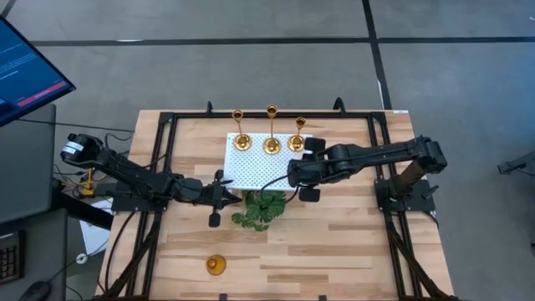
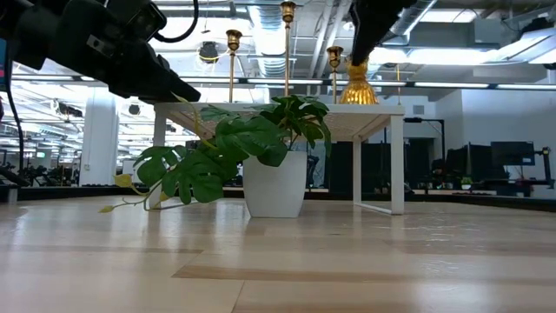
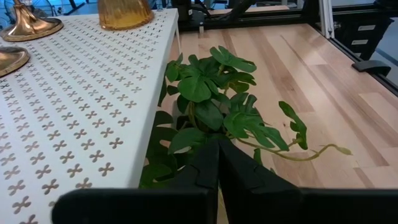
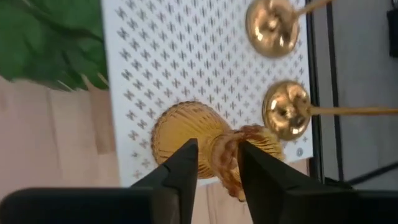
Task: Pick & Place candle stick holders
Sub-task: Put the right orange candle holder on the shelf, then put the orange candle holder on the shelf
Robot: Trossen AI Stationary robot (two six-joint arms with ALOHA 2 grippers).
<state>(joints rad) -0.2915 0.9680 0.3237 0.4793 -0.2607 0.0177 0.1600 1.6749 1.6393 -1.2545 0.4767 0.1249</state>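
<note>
Inventory, wooden table (image 1: 334,251): white perforated platform (image 1: 251,171) at centre w/ 3 tall brass holders (image 1: 272,144) in a row along its far edge. Right gripper (image 4: 214,165) over platform's right edge, fingers partly open round neck of a short amber holder (image 4: 186,130) standing on platform. 2nd short amber holder (image 1: 216,265) alone on table, near front edge. Left gripper (image 1: 224,197) by platform's left-front corner, beside green plant (image 1: 261,209); fingers pressed together, nothing held.
</note>
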